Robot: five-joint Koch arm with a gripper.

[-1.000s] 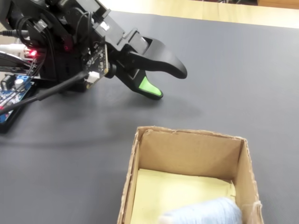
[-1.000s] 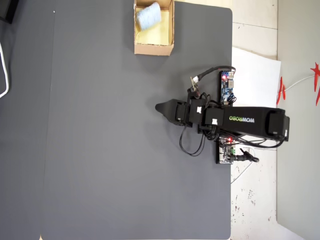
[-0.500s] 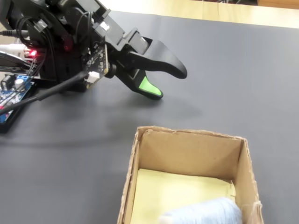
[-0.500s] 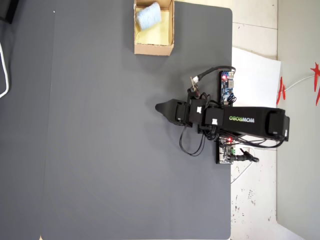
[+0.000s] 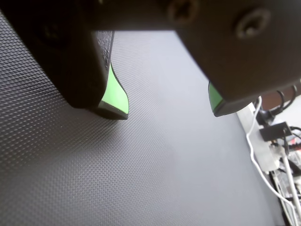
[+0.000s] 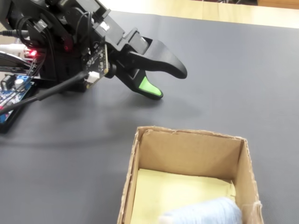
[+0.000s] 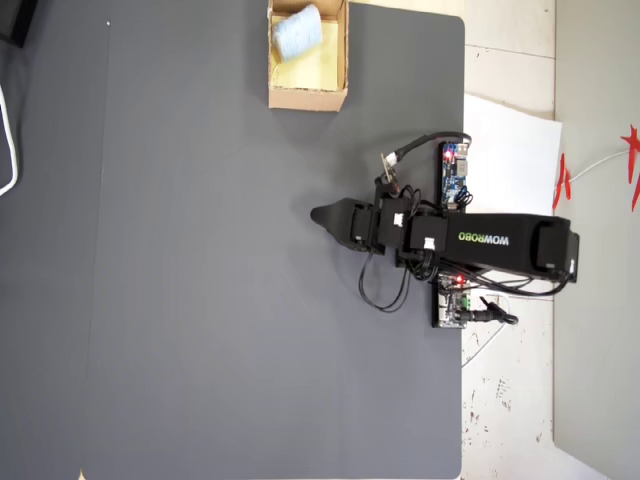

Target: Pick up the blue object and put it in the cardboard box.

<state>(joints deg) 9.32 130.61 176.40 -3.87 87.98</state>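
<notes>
The pale blue object (image 7: 297, 33) lies inside the cardboard box (image 7: 307, 98) at the far top edge of the dark mat in the overhead view. The fixed view shows the blue object (image 6: 201, 212) on the yellowish floor of the cardboard box (image 6: 187, 154), at the frame's bottom. My gripper (image 6: 172, 84) hovers low over the bare mat, well apart from the box. In the wrist view the gripper (image 5: 169, 110) is open, with green pads on both fingers and only mat between them. In the overhead view the gripper (image 7: 318, 215) points left.
A white sheet of paper (image 7: 510, 140) lies off the mat's right edge beside the arm's base. Circuit boards (image 7: 455, 172) and loose cables (image 7: 385, 295) sit around the base. White cables (image 5: 277, 155) lie past the mat's edge in the wrist view.
</notes>
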